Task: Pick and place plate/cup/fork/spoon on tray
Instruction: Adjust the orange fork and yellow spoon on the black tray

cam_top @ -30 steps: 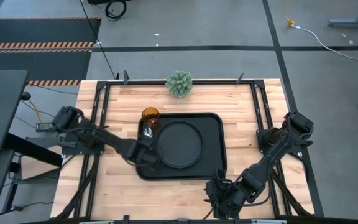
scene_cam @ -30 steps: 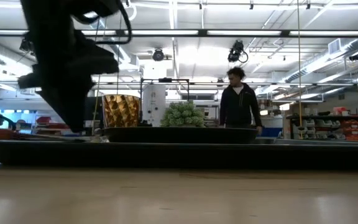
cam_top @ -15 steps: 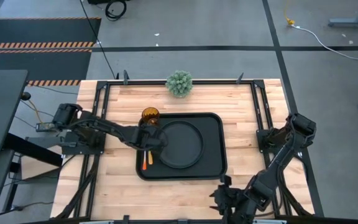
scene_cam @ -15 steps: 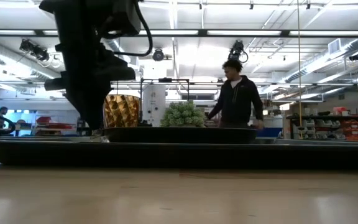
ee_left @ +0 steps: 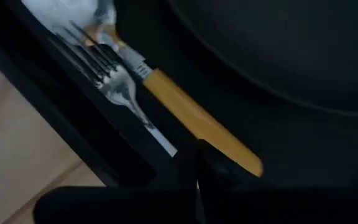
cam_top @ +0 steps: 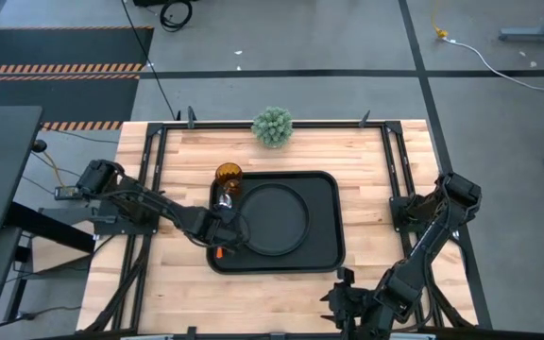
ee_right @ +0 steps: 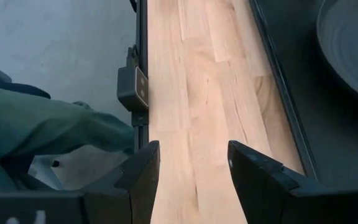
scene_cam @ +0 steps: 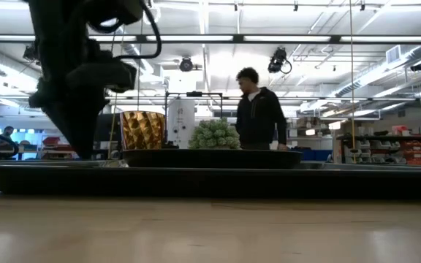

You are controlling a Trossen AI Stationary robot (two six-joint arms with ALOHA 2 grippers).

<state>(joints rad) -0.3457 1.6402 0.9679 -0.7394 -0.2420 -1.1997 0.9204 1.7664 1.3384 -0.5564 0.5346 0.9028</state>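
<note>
No readable text, labels, brands, numbers or signs are showing in any view.
</note>
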